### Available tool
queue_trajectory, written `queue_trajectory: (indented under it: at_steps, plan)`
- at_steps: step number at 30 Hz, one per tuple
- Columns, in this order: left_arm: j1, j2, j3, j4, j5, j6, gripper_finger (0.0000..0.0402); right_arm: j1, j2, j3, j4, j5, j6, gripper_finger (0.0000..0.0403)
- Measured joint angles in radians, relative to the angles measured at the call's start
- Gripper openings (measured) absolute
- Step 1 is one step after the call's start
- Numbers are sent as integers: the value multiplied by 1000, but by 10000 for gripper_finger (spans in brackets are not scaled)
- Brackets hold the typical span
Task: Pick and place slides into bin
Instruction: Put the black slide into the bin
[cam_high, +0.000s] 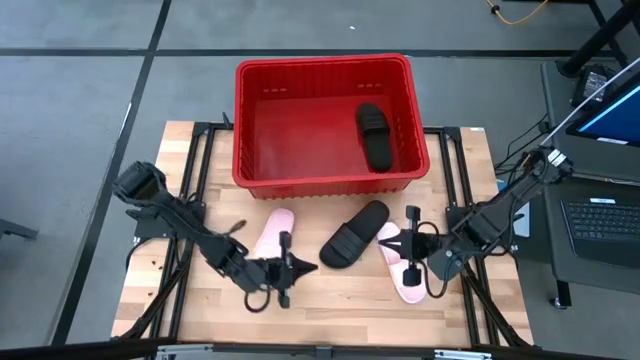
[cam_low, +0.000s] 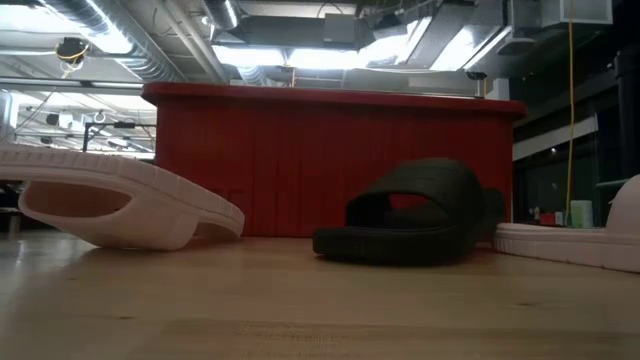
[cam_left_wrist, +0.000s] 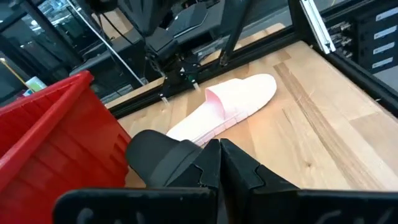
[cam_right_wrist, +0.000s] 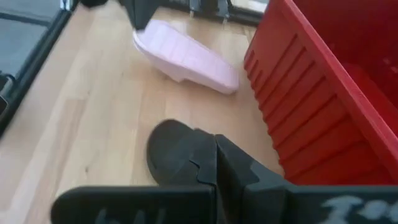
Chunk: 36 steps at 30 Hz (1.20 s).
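Observation:
Three slides lie on the wooden table in front of the red bin (cam_high: 322, 120): a pale pink one (cam_high: 272, 235) at the left, a black one (cam_high: 353, 235) in the middle and a second pale pink one (cam_high: 400, 270) at the right. In the low view the left pink slide (cam_low: 110, 200) sits tilted with one end raised. Another black slide (cam_high: 374, 137) lies inside the bin. My left gripper (cam_high: 308, 266) hovers shut just right of the left pink slide. My right gripper (cam_high: 388, 243) hovers shut over the right pink slide. Both point at the black slide (cam_left_wrist: 161, 158) between them.
The bin's near wall (cam_low: 330, 160) rises just behind the slides. Black frame rails (cam_high: 205, 150) run along the table's left and right sides. Bare wood (cam_high: 340, 305) stretches along the near edge.

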Motion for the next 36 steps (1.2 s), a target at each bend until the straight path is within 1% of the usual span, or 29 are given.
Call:
queue_trajectory:
  at_steps: [4, 10, 14, 18, 21, 26, 32, 36]
  plan:
    - [3, 92, 76, -4, -35, 6, 4, 19, 22, 0, 24, 5, -1, 4]
    - [34, 234, 150, -8, -36, 10, 5, 39, 27, 0, 26, 6, 4, 5]
    - [48, 289, 163, -11, -43, 93, 6, 45, 27, 0, 28, 6, 7, 5]
    - [58, 305, 163, -8, -67, 120, 6, 48, 27, 0, 28, 5, 25, 6]
    - [62, 305, 163, -8, -65, 134, 7, 48, 27, 0, 26, 5, 29, 6]
    - [63, 305, 163, -17, -59, 199, 7, 48, 27, 0, 25, 4, 28, 6]
    - [73, 305, 163, -36, -55, 207, 7, 48, 26, 0, 24, 4, 28, 6]
    - [86, 305, 163, -45, -8, 196, 7, 48, 26, 0, 23, 4, 28, 6]
